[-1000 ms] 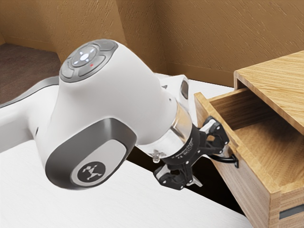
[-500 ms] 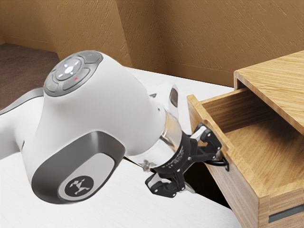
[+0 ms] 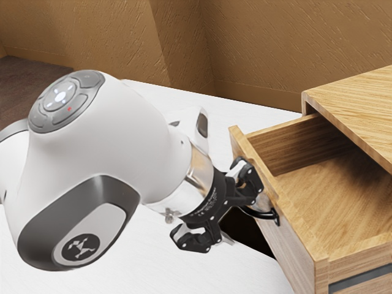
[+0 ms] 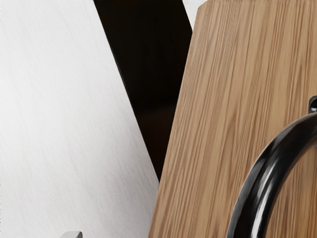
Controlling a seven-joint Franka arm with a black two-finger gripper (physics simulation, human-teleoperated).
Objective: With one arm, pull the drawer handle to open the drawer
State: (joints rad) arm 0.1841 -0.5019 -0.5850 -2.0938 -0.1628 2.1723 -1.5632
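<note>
From the side, my open tool (image 3: pixel 252 195) hooks one finger at the one black handle (image 3: pixel 270 215) on the front of the single drawer (image 3: pixel 318 184). The drawer stands pulled well out of its wooden cabinet (image 3: pixel 358 98), beside the white surface (image 3: pixel 147 263). My wrist camera adds the handle's curved bar close against the wood-grain front.

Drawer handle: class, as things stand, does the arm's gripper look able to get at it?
Likely yes. The gripper sits right against the black drawer handle on the drawer front, with nothing between them. The wrist view has the handle close under the hand.
</note>
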